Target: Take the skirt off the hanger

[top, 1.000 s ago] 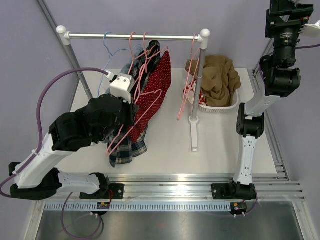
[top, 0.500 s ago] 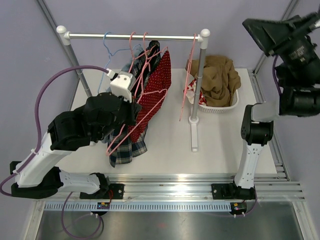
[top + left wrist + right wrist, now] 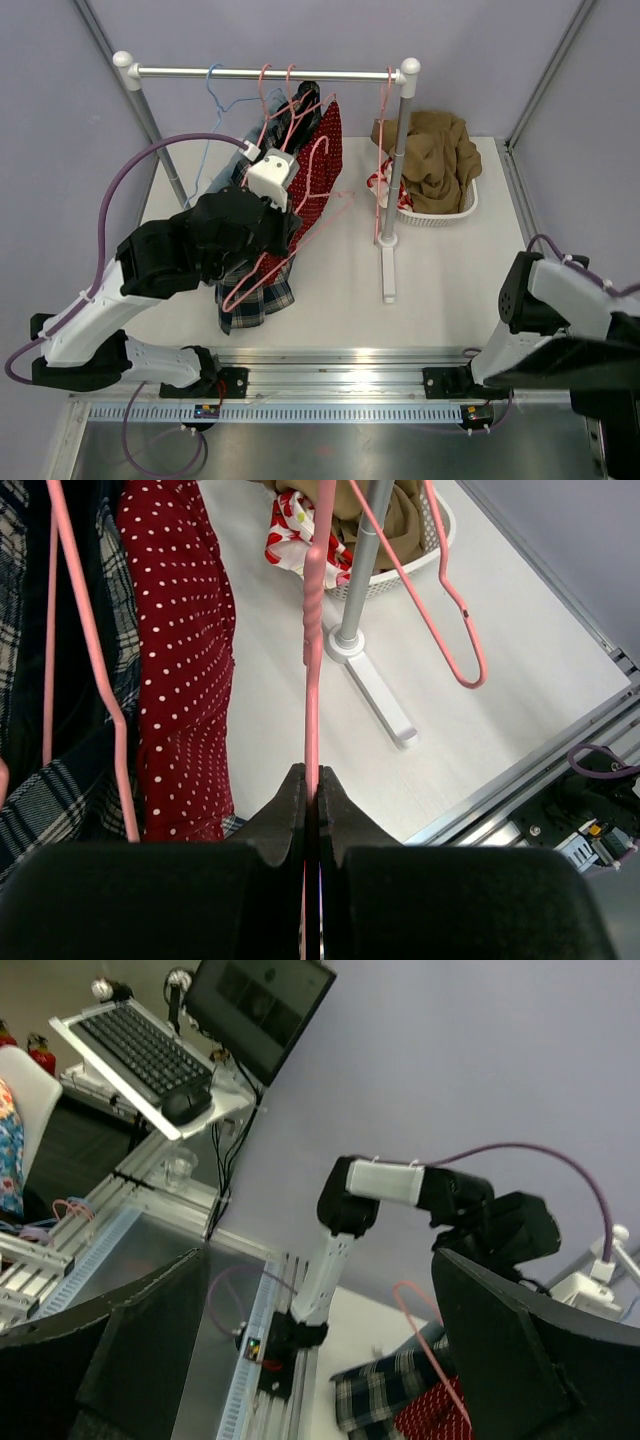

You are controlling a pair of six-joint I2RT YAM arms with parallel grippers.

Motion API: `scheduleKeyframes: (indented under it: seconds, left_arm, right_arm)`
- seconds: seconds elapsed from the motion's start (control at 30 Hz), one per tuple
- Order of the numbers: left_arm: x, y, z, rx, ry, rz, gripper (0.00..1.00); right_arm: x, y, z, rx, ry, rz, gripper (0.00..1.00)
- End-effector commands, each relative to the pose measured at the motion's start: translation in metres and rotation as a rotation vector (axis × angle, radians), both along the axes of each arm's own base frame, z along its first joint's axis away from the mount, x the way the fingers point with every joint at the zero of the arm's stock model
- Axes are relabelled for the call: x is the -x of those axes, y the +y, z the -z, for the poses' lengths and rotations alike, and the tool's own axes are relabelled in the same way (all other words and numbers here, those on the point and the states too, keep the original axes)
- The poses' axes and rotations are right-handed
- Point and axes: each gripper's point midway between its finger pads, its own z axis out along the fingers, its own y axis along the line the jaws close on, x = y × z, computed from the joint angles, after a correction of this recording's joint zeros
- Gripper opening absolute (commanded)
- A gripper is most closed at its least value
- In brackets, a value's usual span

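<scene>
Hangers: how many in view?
5. Blue hanger left on the rail; two pink hangers mid-rail among the garments; pink hanger beside the right post; held pink hanger in the shut left gripper. Garments may hide more.

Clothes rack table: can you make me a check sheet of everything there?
Surface: white table, with the clothes rack standing on it.
Job's things: red polka-dot skirt hangs under the rail; pink hanger tilted out toward the left arm.
Clutter: plaid garment beside the skirt; white basket holding brown clothing; blue hanger on the rail.
Grippers: left pincer shut on the pink hanger; right pincer open, holding nothing.
Cables: purple cable loops above the left arm.
Surroundings: lilac walls; monitor and keyboard beyond the rig.
</scene>
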Motion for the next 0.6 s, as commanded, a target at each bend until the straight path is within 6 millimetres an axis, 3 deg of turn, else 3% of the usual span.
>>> scheduleKeyframes:
  seconds: [0.0,0.03,0.1,0.13,0.2,0.23,0.3,0.47,0.57]
  left_arm:
    - [-0.001,-0.013,-0.022,0.071,-0.045,0.034,0.00]
    - [-0.001,-0.015,-0.023,0.078,-0.048,0.034,0.00]
    - [-0.003,-0.017,-0.021,0.074,-0.051,0.032,0.00]
    - [-0.004,-0.018,-0.021,0.076,-0.054,0.026,0.00]
    - [-0.006,-0.020,-0.020,0.072,-0.059,0.020,0.00]
    - [-0.007,-0.020,-0.020,0.072,-0.062,0.015,0.00]
    - [-0.009,-0.018,-0.023,0.071,-0.071,0.000,0.00]
    - [-0.015,-0.009,-0.029,0.065,-0.098,-0.043,0.00]
    - [-0.016,-0.004,-0.031,0.061,-0.101,-0.069,0.00]
  right_arm:
    - [-0.017,0.005,0.021,0.137,0.186,0.152,0.99]
    - [-0.016,0.010,0.036,0.158,0.174,0.227,1.00]
    - [-0.053,0.025,0.044,0.167,0.339,0.406,1.00]
    - [-0.083,0.038,0.064,0.200,0.353,0.608,1.00]
    - [-0.099,0.052,0.092,0.214,0.343,0.775,0.99]
    - [-0.124,0.053,0.096,0.190,0.418,0.867,1.00]
    - [-0.144,0.056,0.102,0.156,0.469,0.946,0.99]
    - [-0.226,0.051,0.136,0.101,0.518,1.383,0.99]
    - [-0.257,0.044,0.157,0.043,0.578,1.501,0.99]
